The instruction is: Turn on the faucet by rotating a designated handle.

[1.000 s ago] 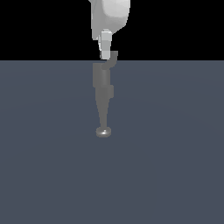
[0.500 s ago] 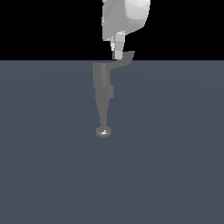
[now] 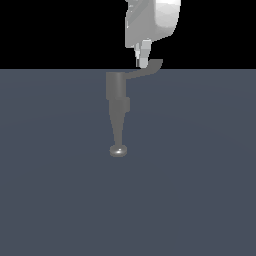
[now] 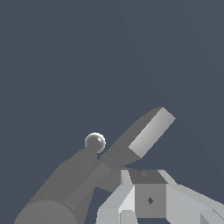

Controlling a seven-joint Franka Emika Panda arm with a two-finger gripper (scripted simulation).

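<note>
I see the faucet [image 3: 118, 107] standing on the flat grey worktop [image 3: 200, 175], its upright cylinder near the far edge and its tapering spout running toward the exterior camera, ending in the small shiny disc [image 3: 118, 150]. The handle [image 3: 148, 70] sticks out from the cylinder's top toward the exterior view's right, its flared tip raised slightly. My end effector [image 3: 142, 62] hangs from above, its fingertips down against the handle just inside the flared tip. In the wrist view the handle [image 4: 144, 135] lies right beside the white fingers [image 4: 127, 197]. I cannot tell whether the end effector is wide or narrow.
</note>
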